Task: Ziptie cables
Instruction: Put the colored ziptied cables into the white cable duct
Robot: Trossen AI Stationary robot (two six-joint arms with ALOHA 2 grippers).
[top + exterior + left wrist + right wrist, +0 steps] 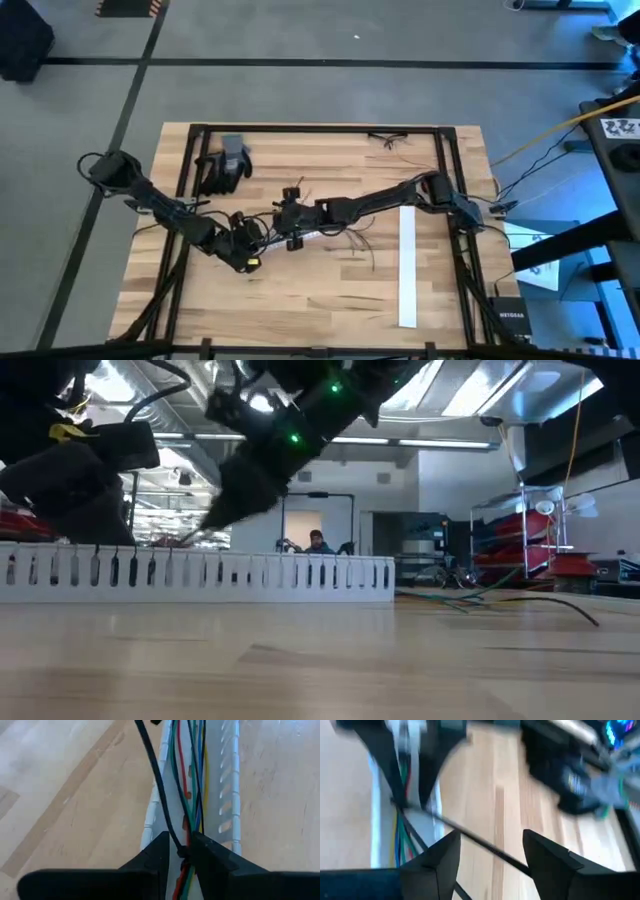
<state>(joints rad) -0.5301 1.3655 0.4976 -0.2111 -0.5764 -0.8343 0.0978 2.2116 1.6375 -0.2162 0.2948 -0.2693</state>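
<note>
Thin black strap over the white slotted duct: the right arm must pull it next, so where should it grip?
Grip the free straight span of the thin black strap, away from the left pincer pinching its other end beside the coloured wires. It runs between the right pincer's open fingers, so close across its width from both sides.

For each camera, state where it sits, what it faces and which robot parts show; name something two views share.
High: overhead, facing down on the table; both arms.
Low: table height, looking across; arms above.
Left wrist: behind left gripper, facing the cables.
Right wrist: behind right gripper, facing left gripper.
Shared: both wrists see the cables.
</note>
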